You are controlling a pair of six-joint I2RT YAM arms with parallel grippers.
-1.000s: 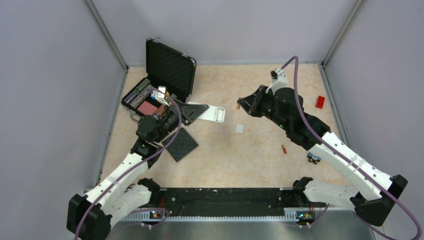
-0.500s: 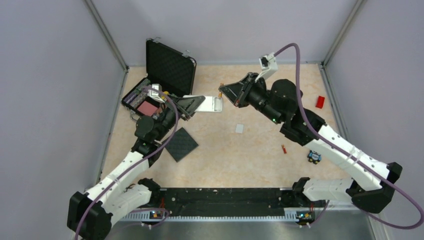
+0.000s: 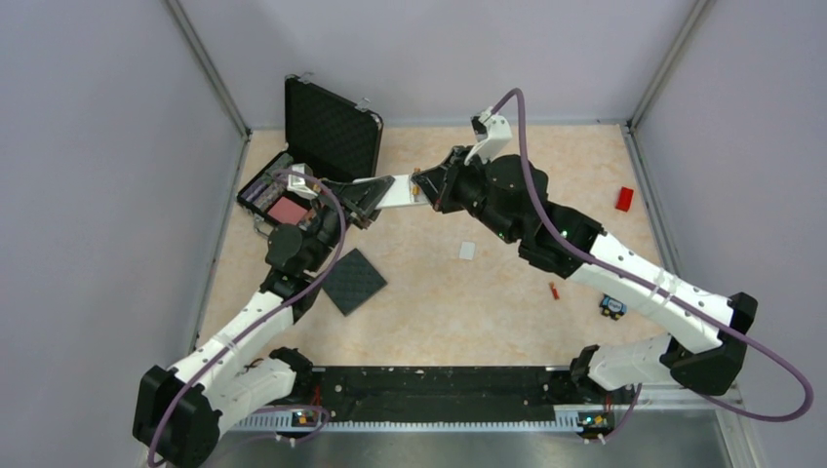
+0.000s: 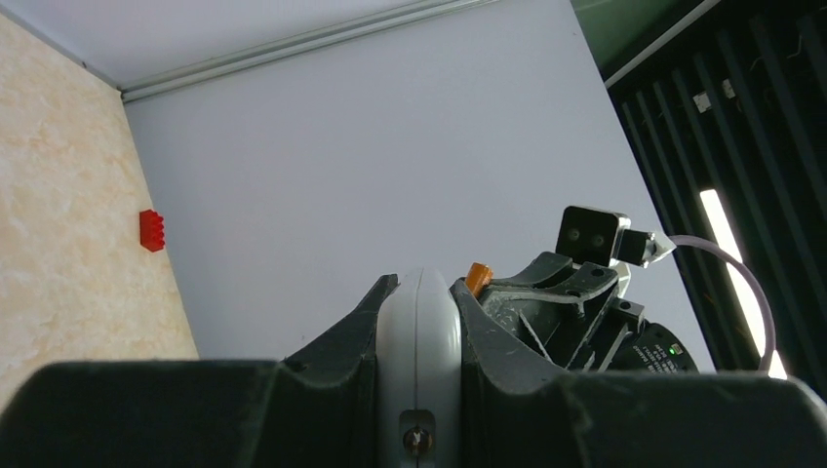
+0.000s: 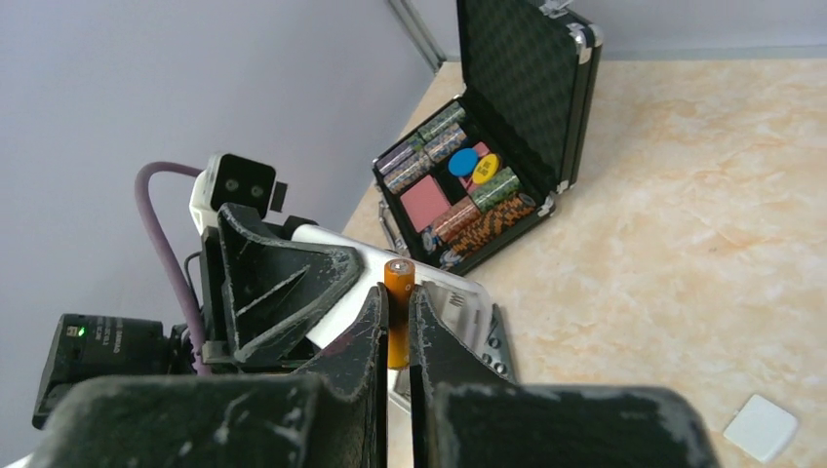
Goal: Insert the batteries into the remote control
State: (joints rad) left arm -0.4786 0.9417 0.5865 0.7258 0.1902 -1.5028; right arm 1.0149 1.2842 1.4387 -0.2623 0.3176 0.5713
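I read this as partway through, with nothing loaded yet. My left gripper (image 4: pixel 417 304) is clamped narrow on the remote (image 3: pixel 395 190), holding it edge-on in the air over the far half of the table, left of centre and just beside the open case (image 3: pixel 327 136) at the far-left corner. My right gripper (image 5: pixel 394 310) pinches a battery (image 5: pixel 398 285) upright between nearly closed fingers, its tip right at the remote's free end. From the top view the two look to be touching or almost so, but I cannot tell whether the battery has entered the slot, nor which face of the remote is turned to it.

What is left, in my judgement, is seating this cell, then fetching the second battery (image 3: pixel 553 291), which lies on the table right of centre, closer to the near edge than to the far one. A small white tile (image 3: pixel 467 251) near the table's centre may be the slot cover; if so, it goes on last.

As for writing, I find none that I can read. The battery's orange jacket shows no legible brand. The chips (image 5: pixel 458 185) in the case show colours only, the marks too small. The red block (image 3: pixel 623 199) by the right edge and the black pad (image 3: pixel 354 281) are plain.
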